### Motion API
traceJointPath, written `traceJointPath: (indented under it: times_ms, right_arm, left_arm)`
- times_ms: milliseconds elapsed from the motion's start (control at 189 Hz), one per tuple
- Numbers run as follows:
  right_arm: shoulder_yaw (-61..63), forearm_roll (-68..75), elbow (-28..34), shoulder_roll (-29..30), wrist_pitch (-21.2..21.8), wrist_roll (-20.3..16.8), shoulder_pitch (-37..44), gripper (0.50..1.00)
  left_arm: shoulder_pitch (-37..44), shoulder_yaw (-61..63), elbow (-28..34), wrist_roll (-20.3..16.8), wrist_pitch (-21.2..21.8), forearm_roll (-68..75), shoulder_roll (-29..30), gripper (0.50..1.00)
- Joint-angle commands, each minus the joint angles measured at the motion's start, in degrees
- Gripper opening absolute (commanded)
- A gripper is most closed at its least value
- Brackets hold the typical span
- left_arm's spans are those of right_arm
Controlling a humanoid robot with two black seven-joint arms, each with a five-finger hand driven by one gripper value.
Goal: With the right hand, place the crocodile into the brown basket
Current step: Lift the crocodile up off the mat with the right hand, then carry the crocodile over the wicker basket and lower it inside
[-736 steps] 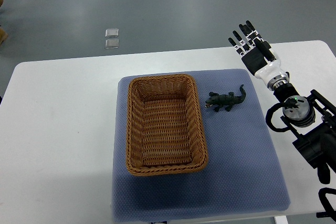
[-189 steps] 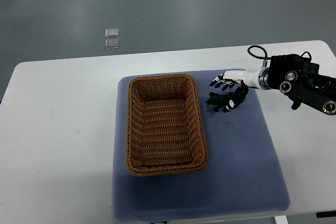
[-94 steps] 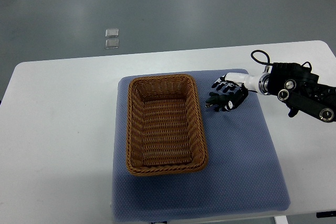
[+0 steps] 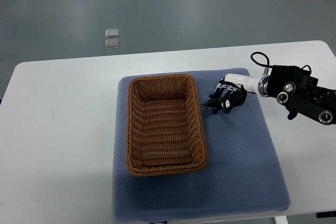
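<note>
The dark green toy crocodile lies on the blue mat, just right of the brown wicker basket. Only its head and front end show. My right hand reaches in from the right edge and lies on top of the crocodile's body, fingers curled down around it. The crocodile rests on the mat, a few centimetres from the basket's right rim. Nothing is in the basket. My left arm is not in view.
The mat covers the middle of a white table. The black forearm and cable of my right arm hang over the table's right part. Two small clear squares lie on the grey floor beyond the table.
Since 3.9 s ago my right hand came down from the back right onto the crocodile. Over the last second its fingers have curled around the toy, which has barely shifted.
</note>
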Motion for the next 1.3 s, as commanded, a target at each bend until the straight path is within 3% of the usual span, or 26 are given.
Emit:
traceJointPath:
  times_ms: [0,699,1038,1297]
  right_arm:
    - [0.03,0.0,0.05,-0.18,0.01,-0.01,0.2,0.5]
    - [0.2,1.14,0.66,-4.57,0.89,-0.01,5.21,0.5]
    - [1.43,2.11,1.8,-8.62,5.29,-0.01,11.19,0.5]
    - [1.34,5.97,6.99,-9.32,8.63,-0.01,15.59,0.5]
  left_arm:
    - [0.0,0.08,0.0,0.0,0.01,0.0,0.0,1.0]
    - [0.0,0.08,-0.26,0.0,-0.08,0.08,0.0,1.0]
    - [0.0,0.17,-0.88,0.0,-0.08,0.08,0.0,1.0]
    - [-0.09,0.17,-0.88,0.0,-0.08,0.08,0.0,1.0]
